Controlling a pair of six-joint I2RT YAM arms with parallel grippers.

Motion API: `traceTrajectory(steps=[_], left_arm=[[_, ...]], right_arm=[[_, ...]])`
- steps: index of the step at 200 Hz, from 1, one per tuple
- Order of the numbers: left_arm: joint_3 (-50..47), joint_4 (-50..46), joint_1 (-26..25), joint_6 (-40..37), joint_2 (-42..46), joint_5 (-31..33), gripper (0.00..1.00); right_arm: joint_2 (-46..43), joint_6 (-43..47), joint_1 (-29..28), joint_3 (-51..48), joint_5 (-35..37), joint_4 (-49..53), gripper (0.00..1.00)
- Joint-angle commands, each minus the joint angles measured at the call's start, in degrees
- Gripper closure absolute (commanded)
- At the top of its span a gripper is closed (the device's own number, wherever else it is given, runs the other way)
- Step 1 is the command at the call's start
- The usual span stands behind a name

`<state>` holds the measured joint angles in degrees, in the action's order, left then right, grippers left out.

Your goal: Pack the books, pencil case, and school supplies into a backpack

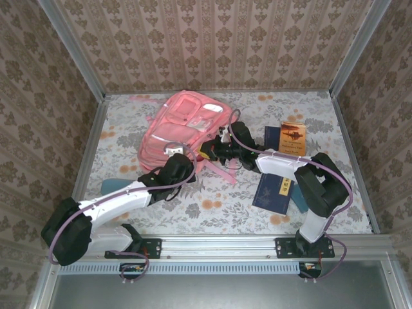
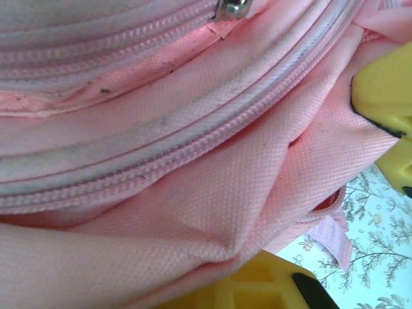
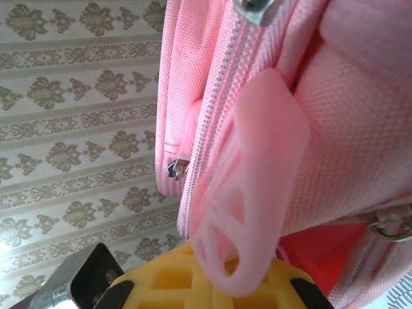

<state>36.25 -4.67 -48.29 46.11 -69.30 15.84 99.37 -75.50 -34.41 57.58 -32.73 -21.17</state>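
Surroundings: a table (image 1: 212,209) under a pale floral cloth, boxed in by damask-papered walls (image 1: 212,38), with a metal rail (image 1: 257,246) along the near edge.
Backpack: the backpack (image 1: 183,119) lies left of centre towards the far wall, with pink straps (image 1: 222,170) trailing from its near side.
Books: one navy book (image 1: 273,193) lies flat right of centre. A second navy book (image 1: 271,135) lies farther back, with the orange-brown booklet (image 1: 293,138) overlapping its right side. All three are outside the backpack.
Supplies: one teal item (image 1: 112,187) lies beside the left arm, and another teal piece (image 1: 300,201) lies just beside the near navy book.
In the way: the right arm (image 1: 322,183) stretches between the two navy books and covers part of the right teal piece.
Materials: the backpack is coarse woven pink fabric, scuffed with dark specks, crossed by a ribbed zipper (image 2: 193,138) with a metal slider (image 2: 233,8). The pull tab (image 3: 257,180) is smooth, rubbery pink with cut-out openings. The fingers (image 2: 383,96) are yellow plastic.
Left gripper: the left gripper (image 1: 172,159) is at the backpack's near edge, pressed together on a bunched fold of its fabric.
Right gripper: the right gripper (image 1: 209,152) is at the backpack's near right corner, closed on the lower end of the pull tab, beside the zip line (image 3: 212,109).
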Motion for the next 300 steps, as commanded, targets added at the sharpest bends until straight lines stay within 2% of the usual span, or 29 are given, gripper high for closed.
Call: traceTrajectory(steps=[1, 87, 120, 133, 145, 164, 173, 180, 205, 238, 270, 300], left_arm=[[1.23, -5.25, 0.75, -0.49, 1.48, 5.17, 1.0], [0.02, -17.65, 2.03, -0.86, 4.85, 7.06, 1.0], [-0.05, -18.01, 2.49, -0.41, 4.58, 5.82, 1.0], [-0.5, -14.93, 2.49, -1.92, 3.92, 4.1, 1.0], [-1.13, -10.09, 2.28, -4.05, 3.52, 0.98, 1.0], [-0.72, -5.5, 1.86, -7.45, 2.66, -3.36, 1.0], [-0.41, -3.79, 1.53, -9.28, 2.17, -5.68, 1.0], [-0.18, -2.33, 1.17, -10.91, 1.77, -7.7, 1.0], [0.98, 1.2, -0.1, -14.42, 0.04, -12.84, 1.0], [3.46, 2.43, -2.4, -15.85, -2.39, -14.87, 1.0], [5.87, 2.1, -3.85, -15.52, -5.56, -14.83, 1.0], [8.65, 0.53, -4.93, -15.33, -8.33, -14.29, 1.0]], right_arm=[[-2.53, 3.42, -0.33, 2.6, -0.52, 1.64, 0.99], [-3.81, 9.92, 4.42, 1.24, 7.85, 12.89, 1.0], [-4.02, 11.4, 6.61, -0.23, 9.53, 14.65, 0.99], [-3.91, 11.9, 6.64, -0.69, 10.33, 15.01, 0.97], [-4.05, 11.76, 6.64, -0.92, 10.0, 15.57, 0.89], [-6.58, 11.55, 6.64, -2.0, 10.37, 17.42, 0.59], [-8.53, 11.6, 6.5, -2.66, 11.35, 19.61, 0.48], [-10.16, 11.93, 6.31, -3.05, 12.28, 21.38, 0.44], [-15.65, 10.53, 4.9, -5.28, 14.7, 25.14, 0.37], [-15.9, 3.61, 1.99, -5.78, 12.67, 25.9, 0.38], [-13.64, -0.42, 0.61, -3.1, 13.75, 33.2, 0.44], [-12.13, -3.44, 0.56, -4.4, 13.76, 31.87, 0.46]])
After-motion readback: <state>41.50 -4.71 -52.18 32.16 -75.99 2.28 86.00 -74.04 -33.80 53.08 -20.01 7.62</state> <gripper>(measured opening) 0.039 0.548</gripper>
